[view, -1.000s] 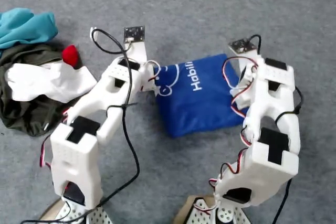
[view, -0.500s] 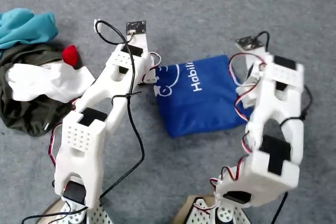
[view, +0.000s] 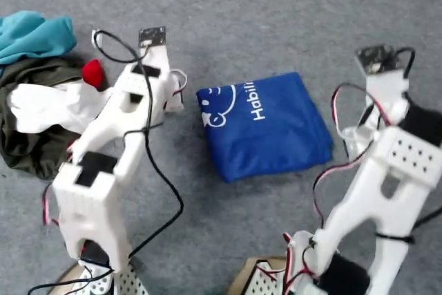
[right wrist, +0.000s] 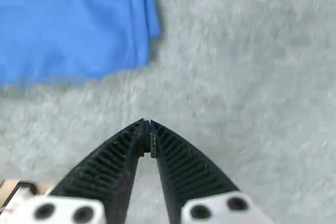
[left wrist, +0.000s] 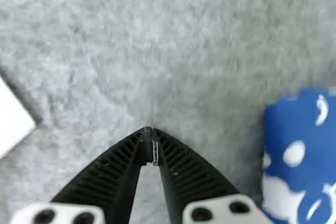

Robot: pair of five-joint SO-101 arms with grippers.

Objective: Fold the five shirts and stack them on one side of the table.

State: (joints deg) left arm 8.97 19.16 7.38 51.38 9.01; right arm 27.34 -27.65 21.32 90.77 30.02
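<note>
Over the table [view: 276,25], left gripper [left wrist: 148,142] and right gripper [right wrist: 147,137], both pinched closed and empty, stand withdrawn from the folded blue shirt [view: 266,126] at centre, its fold seemingly finished; far left, the heap of unfolded shirts [view: 41,105] waits.

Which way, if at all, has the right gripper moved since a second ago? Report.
Yes. The right gripper moved rightward, off the right edge of the blue shirt.

**Partly seen shirts**

At the upper left of the high view, the teal shirt [view: 34,32] runs off the frame edge, and the white shirt [view: 55,105] covers much of the olive shirt [view: 27,150]. We cannot tell what the small red item [view: 91,72] is. Both wrist views cut the blue shirt [left wrist: 323,150] at an edge.
</note>
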